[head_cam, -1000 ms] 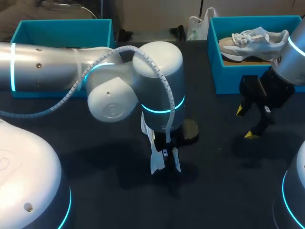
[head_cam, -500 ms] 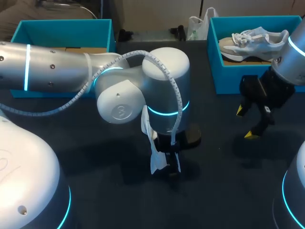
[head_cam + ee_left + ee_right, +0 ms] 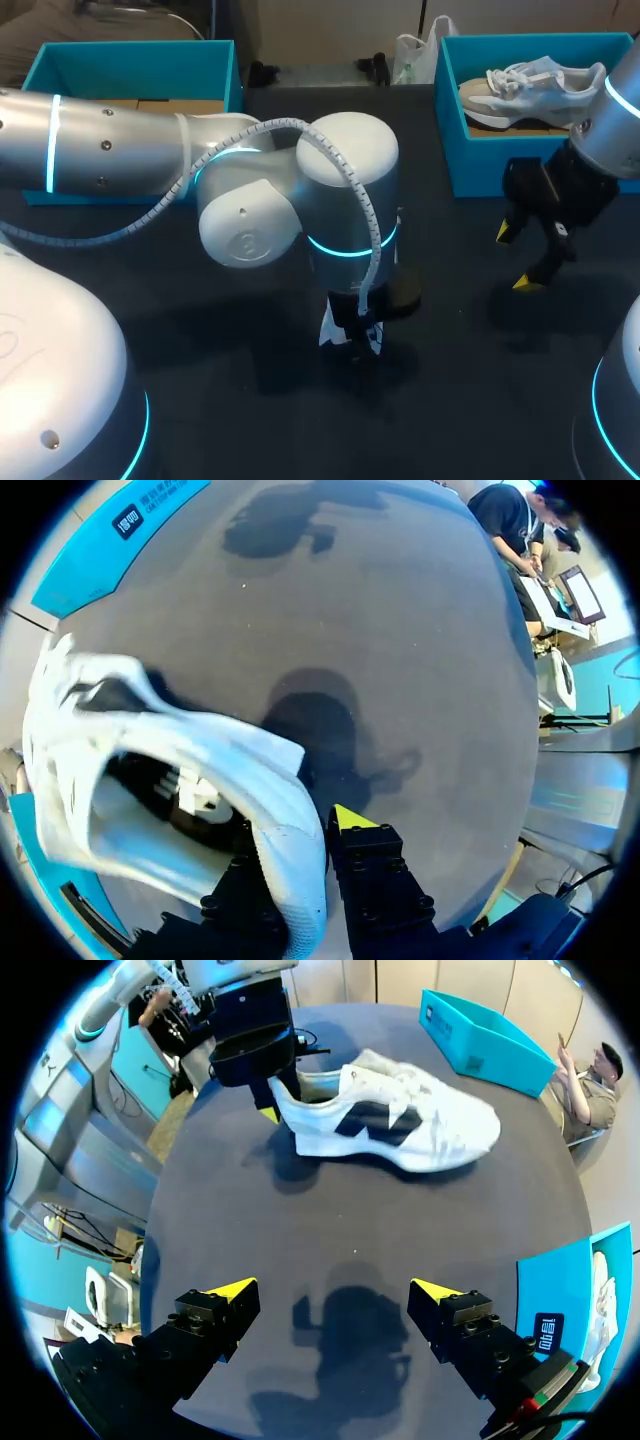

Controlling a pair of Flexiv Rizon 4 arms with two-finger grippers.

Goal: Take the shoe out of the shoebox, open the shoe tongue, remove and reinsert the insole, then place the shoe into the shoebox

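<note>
The far-right shoebox [image 3: 500,160] holds a pale sneaker [image 3: 530,82]; the far-left box [image 3: 130,62] shows only a brown strip inside. The left arm [image 3: 120,150] reaches to the middle of the table [image 3: 450,380], where the left gripper [image 3: 300,845] pinches the heel of the white, dark-logoed shoe [image 3: 390,1115] lying there. To its right, the right gripper [image 3: 333,1290] hangs spread wide, holding nothing.

Btwn your right gripper [image 3: 335,1288], fingers spread wide, & the white mesh sneaker with dark side mark [image 3: 390,1120], the dark table top [image 3: 350,1220] is bare: free lane. Heel end is blocked: the left gripper [image 3: 272,1110] clamps it, w/ that arm's fat silver wrist [image 3: 345,190] overhead. Toe end is open. Walls of the teal cardboard shoebox [image 3: 470,165] stand close beside the right gripper.
</note>
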